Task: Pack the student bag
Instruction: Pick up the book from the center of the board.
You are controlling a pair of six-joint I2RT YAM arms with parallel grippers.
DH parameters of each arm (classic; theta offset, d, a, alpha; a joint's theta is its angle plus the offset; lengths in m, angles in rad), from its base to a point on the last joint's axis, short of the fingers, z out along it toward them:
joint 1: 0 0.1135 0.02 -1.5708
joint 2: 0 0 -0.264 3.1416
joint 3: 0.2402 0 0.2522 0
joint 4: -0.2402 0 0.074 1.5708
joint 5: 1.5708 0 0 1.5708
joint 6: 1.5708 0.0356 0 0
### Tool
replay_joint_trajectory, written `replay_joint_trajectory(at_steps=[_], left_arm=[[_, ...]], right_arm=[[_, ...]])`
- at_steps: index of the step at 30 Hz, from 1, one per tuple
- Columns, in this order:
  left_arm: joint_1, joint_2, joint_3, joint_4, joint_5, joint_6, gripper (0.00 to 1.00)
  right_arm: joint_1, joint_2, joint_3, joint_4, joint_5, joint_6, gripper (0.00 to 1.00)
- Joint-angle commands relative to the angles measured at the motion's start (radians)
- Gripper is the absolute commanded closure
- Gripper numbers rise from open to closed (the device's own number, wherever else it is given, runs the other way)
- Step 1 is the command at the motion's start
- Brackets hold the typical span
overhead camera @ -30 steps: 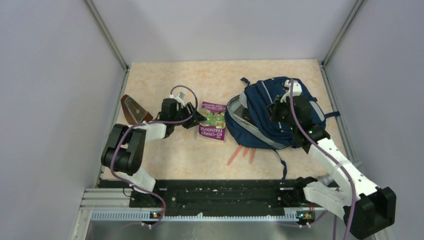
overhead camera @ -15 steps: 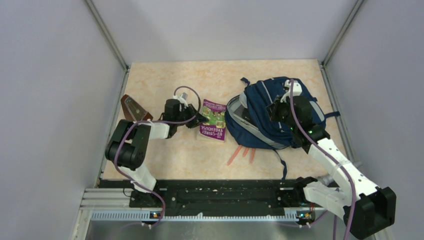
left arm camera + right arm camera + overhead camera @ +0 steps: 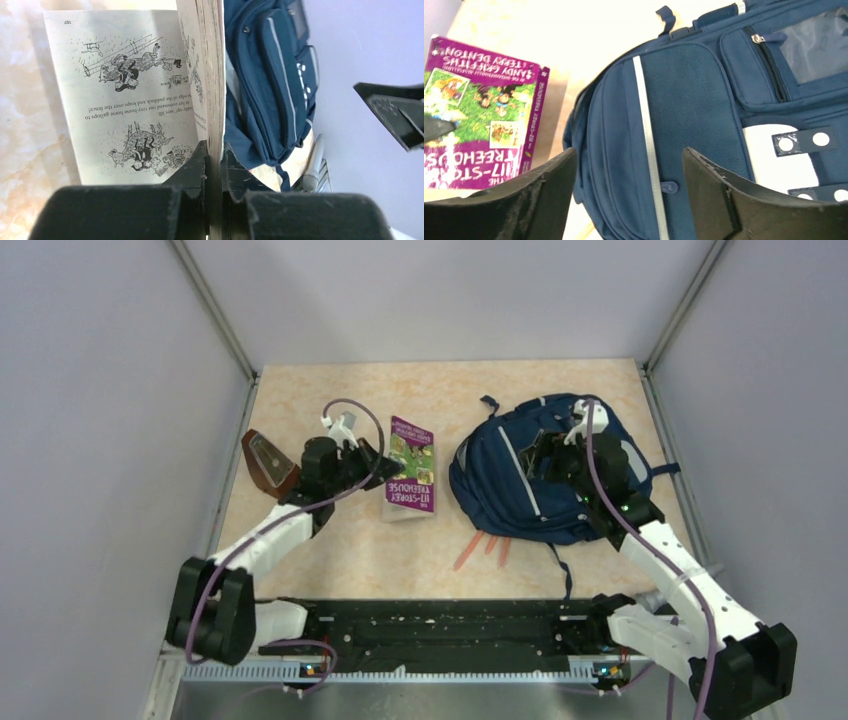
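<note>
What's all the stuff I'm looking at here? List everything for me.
backpack: one, navy blue with grey strips, on the right half of the table
book: one, purple cover, left of the backpack
pencil-like sticks: about three, orange, on the table just in front of the backpack
wedge-shaped thing: one, brown, at the table's left edge
table: one, beige marbled, under everything
left gripper: one, black, shut on the book's edge
right gripper: one, black, open above the backpack
</note>
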Motion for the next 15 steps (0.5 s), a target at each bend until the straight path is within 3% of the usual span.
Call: replay_joint_trajectory(at_steps=[1,6,11,15], left_arm=[[-0.001,-0.243,-0.015,-0.004,-0.027,0.089,1.0],[-0.002,-0.445,-0.03,-0.019,0.035,0.132,1.0],[-0.006,-0.574,-0.034,0.026,0.121,0.141,1.0],[-0.015,-0.607,-0.028,0.073,0.183,0.133,1.0]], right_arm=[[0.002,-0.063,0.04,0.031,0.006,0.005,0.2],[0.002,-0.094,0.027,0.101,-0.15,0.093,0.15],[0.023,-0.08,-0.06,0.359,-0.412,0.29,0.15],[0.141,-0.035,-0.073,0.489,-0.435,0.322,0.15]])
